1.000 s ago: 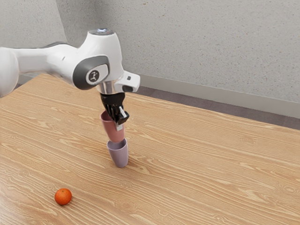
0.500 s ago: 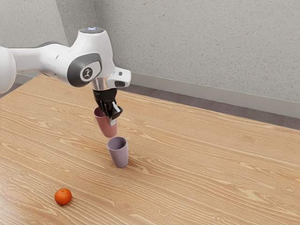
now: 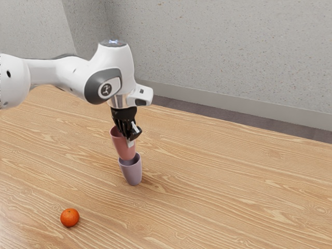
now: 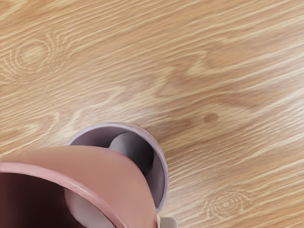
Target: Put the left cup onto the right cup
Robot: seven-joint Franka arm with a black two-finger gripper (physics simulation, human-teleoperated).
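A pink cup (image 3: 123, 146) hangs in my black gripper (image 3: 129, 136), whose fingers pinch its rim, so the gripper is shut on it. The cup's bottom dips into the mouth of the lilac cup (image 3: 130, 170), which stands upright on the wooden table (image 3: 233, 176). In the wrist view the pink cup (image 4: 80, 185) is close under my hand. Behind it lies the open lilac cup (image 4: 142, 152), partly covered by it.
A small orange (image 3: 69, 217) lies on the table toward the front, at the exterior view's left of the cups. A grey wall with a baseboard (image 3: 238, 104) runs behind the table's far edge.
Half a second ago the pink cup was lifted and off toward the exterior view's left of the lilac cup. It has come back over it and down into its mouth.
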